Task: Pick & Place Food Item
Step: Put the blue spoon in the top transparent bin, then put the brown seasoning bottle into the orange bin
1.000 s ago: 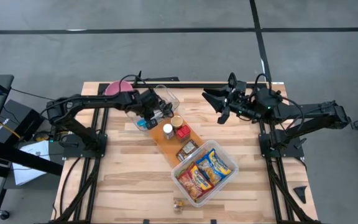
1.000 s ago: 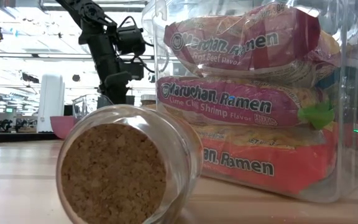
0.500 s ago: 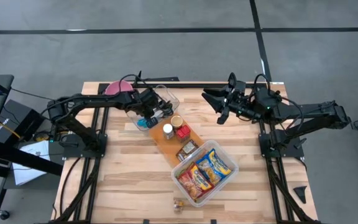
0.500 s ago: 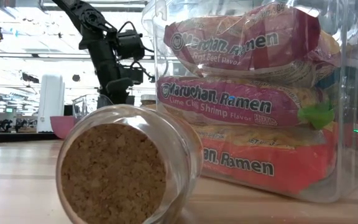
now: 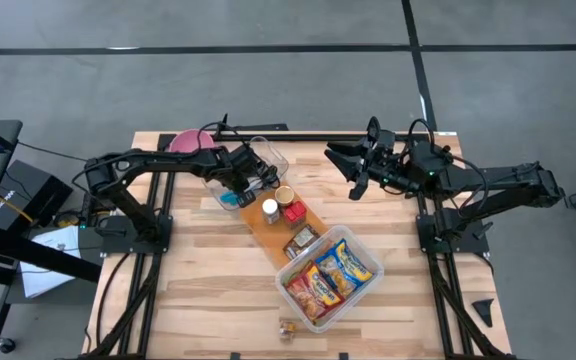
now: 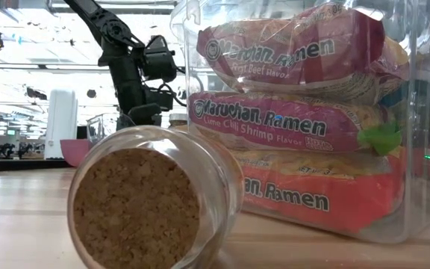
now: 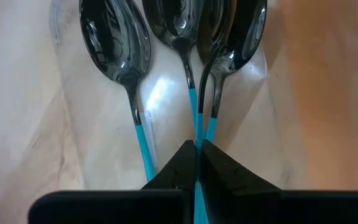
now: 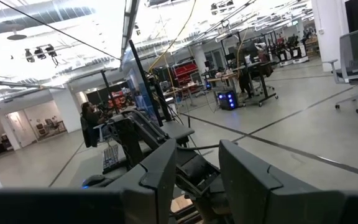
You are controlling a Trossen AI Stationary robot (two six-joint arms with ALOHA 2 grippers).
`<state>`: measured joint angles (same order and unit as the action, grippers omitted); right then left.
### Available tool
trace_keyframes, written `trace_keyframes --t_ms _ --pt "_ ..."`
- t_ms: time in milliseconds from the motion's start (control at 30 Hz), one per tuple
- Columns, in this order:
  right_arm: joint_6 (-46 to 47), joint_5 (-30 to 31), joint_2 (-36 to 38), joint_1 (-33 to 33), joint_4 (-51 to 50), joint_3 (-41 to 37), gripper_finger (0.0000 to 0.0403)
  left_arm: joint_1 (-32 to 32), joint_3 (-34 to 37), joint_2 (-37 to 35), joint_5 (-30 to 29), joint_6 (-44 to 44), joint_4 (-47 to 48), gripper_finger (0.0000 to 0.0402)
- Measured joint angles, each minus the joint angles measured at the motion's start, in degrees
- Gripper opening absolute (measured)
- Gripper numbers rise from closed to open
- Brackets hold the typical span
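Overhead, we see the left gripper (image 5: 250, 178) lowered into a clear tray (image 5: 269, 156) near the far edge of the surface (image 5: 208, 290), beside a pink bowl (image 5: 188, 140). The left wrist view shows us the tray's contents up close: three black spoons (image 7: 115, 43) with teal handles, and the jaws clenched on the teal handle of the spoon nearest the orange board (image 5: 283, 228). We see the teal stem running straight between the two closed fingertips (image 7: 180, 165). Further right, jars and small packets stand on that board, then a clear bin (image 5: 367, 285) of ramen packets (image 5: 330, 275) lies toward the near edge, well apart from both arms. The low view alone lets us read the ramen labels and shows a cork-stoppered jar (image 6: 151, 202) lying on its side. The right gripper (image 5: 353, 166) hangs above the far right corner, jaws partly released, grasping nothing.
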<state>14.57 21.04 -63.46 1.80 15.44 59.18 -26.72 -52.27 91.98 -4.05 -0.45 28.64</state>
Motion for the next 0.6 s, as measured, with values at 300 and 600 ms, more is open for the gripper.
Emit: trace_keyframes --t_ms 300,600 --pt "0.0 0.0 0.0 0.0 -0.02 0.0 0.0118 0.02 0.0 -0.03 -0.04 -1.38 -1.19 0.0022" --pt "0.0 0.0 0.0 0.0 -0.04 0.0 0.0118 0.02 0.0 -0.09 -0.13 -1.36 -2.23 0.0081"
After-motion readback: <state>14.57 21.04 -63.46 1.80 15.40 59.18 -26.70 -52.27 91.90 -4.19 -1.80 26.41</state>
